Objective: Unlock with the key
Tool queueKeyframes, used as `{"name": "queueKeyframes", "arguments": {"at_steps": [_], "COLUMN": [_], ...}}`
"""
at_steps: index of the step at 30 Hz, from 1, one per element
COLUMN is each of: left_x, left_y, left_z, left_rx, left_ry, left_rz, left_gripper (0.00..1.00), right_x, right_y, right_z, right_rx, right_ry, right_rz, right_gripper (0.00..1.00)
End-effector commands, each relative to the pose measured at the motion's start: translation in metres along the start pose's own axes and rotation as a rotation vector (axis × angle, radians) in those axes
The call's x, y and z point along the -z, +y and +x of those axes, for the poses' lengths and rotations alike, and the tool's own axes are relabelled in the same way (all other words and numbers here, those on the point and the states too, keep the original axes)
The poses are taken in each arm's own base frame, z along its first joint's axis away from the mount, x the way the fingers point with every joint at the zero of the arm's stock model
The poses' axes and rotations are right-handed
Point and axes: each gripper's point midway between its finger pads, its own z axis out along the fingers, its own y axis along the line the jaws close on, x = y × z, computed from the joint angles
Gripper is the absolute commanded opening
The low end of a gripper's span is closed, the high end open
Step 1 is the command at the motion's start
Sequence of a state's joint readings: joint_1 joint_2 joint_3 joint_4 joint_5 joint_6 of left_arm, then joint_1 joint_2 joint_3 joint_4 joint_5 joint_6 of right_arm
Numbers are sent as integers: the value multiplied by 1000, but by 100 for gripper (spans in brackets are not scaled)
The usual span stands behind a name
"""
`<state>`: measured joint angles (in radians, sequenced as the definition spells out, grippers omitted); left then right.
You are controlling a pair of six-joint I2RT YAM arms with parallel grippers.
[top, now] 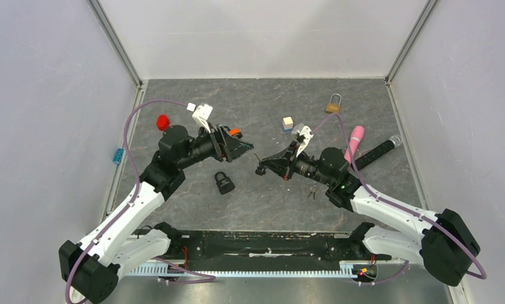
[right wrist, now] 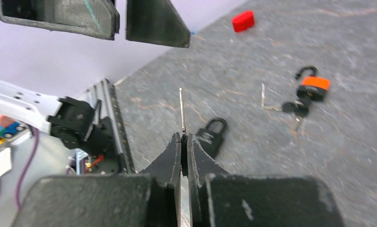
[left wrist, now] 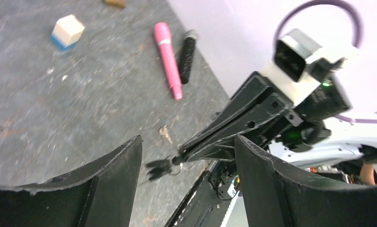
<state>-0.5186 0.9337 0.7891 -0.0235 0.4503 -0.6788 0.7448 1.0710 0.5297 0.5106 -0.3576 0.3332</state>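
Right jaws pinch the key (right wrist: pixel 182 108), its blade pointing at the empty, wide-open left jaws, with the black padlock (right wrist: pixel 210 135) lying flat on the table (right wrist: pixel 347 142) below, just past its tip.

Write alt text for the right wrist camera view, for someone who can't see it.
The right gripper is shut on a key, its thin blade pointing away over a grey table. Past it lies a black padlock; farther right, an orange padlock with loose keys, and a red block far off.
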Motion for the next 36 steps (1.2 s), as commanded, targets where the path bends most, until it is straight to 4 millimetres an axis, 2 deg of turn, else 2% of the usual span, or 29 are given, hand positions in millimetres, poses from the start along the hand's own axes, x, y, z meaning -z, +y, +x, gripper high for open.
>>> {"name": "queueKeyframes", "arguments": {"at_steps": [1, 6, 10, 22, 29, 36], "left_x": [4, 3, 6, 9, 7, 4], "left_y": [-54, -70, -81, -90, -95, -100], "left_z": [-34, -33, -28, -10, -1, -1], "left_rx": [-178, -211, -220, -210, -207, -209], "left_ry": [-88, -60, -50, -6, 15, 8], "left_rz": [222, 325, 393, 455, 477, 494], "left_gripper": [77, 77, 76, 66, 52, 20], "right_x": [1, 6, 10, 20, 22, 20], "right_y": [35, 54, 58, 69, 69, 68], "right_z": [-37, -53, -59, -75, -78, -73], "right_rx": [-26, -78, -114, -189, -201, -220], "right_ry": [-152, -215, -253, -328, -341, -326], "right_rz": [-187, -288, -316, -402, -404, -406], "right_gripper": [0, 0, 0, 0, 0, 0]}}
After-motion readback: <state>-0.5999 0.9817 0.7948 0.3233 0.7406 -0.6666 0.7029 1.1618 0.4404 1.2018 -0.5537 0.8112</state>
